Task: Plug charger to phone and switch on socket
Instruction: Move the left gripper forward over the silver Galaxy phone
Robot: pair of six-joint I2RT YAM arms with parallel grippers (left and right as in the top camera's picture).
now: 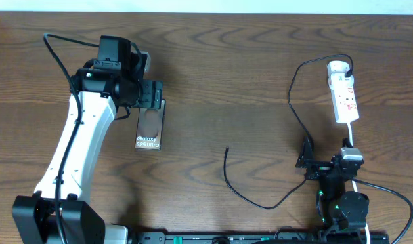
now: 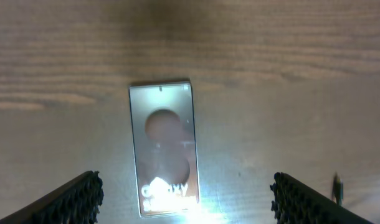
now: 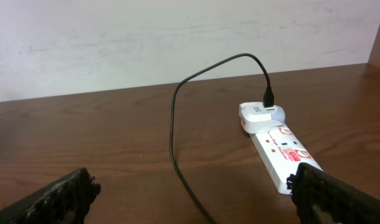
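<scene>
The phone (image 1: pixel 150 129) lies flat on the wooden table with its white Galaxy lettering facing up. In the left wrist view the phone (image 2: pixel 164 149) sits between and just beyond my fingers, closer to the left one, with glare on its near end. My left gripper (image 1: pixel 152 100) hovers open over the phone's far end, holding nothing. The white socket (image 1: pixel 344 91) lies at the back right, and the charger (image 1: pixel 292 102) is plugged into its far end. The charger's free tip (image 1: pixel 227 150) rests mid-table. My right gripper (image 1: pixel 325 159) stands open just short of the socket (image 3: pixel 280 146), empty.
The charger cable (image 3: pixel 172 124) loops across the table between my right fingers. The socket's white cord (image 1: pixel 353 139) runs down past the right arm. A pale wall (image 3: pixel 177 37) borders the table's far edge.
</scene>
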